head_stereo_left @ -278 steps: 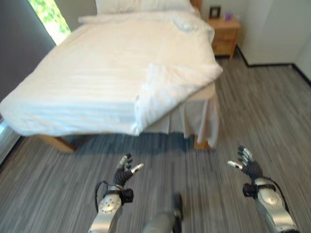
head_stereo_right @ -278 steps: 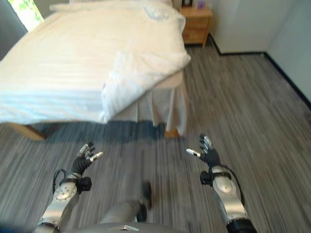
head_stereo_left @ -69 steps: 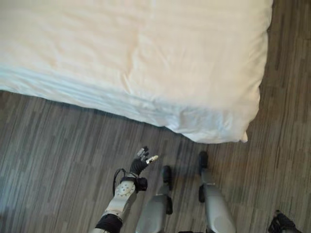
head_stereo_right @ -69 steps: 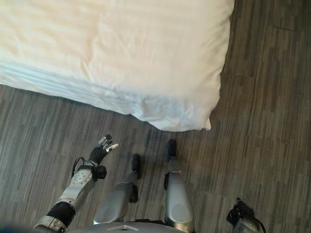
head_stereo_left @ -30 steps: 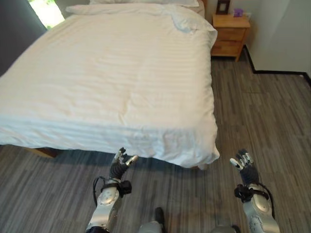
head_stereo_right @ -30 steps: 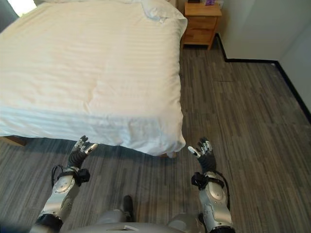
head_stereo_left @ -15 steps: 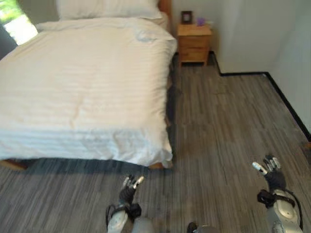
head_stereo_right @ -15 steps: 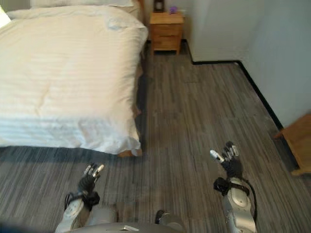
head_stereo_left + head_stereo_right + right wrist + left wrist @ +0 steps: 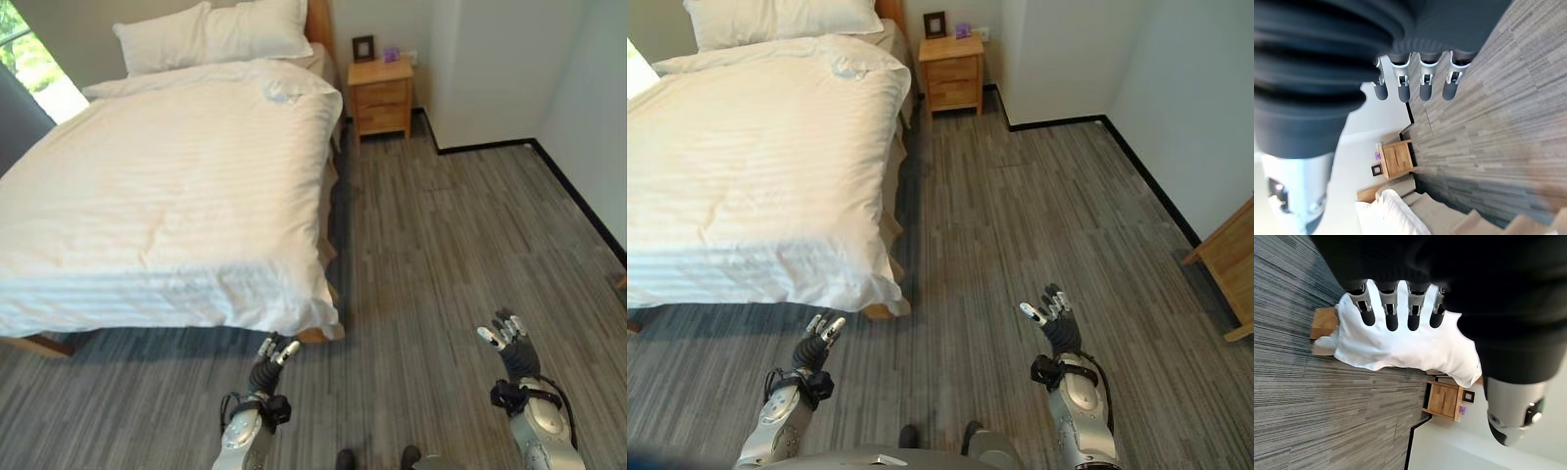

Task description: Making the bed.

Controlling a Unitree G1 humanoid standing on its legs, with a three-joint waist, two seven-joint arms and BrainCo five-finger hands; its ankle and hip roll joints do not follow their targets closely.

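Bed (image 9: 167,196) left side cut off

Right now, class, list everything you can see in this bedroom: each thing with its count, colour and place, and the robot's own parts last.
Duvet: one, white, spread flat over the bed, its corner hanging at the foot.
Pillows: two, white, at the head of the bed.
Bed legs: two, wooden, under the foot edge.
Nightstand: one, light wood, beside the head of the bed.
Picture frame: one, dark, on the nightstand.
Small purple item: one, on the nightstand.
Floor: grey wood-grain planks.
Left hand: open, holding nothing, near the bed's foot corner.
Right hand: open, holding nothing, over the floor.
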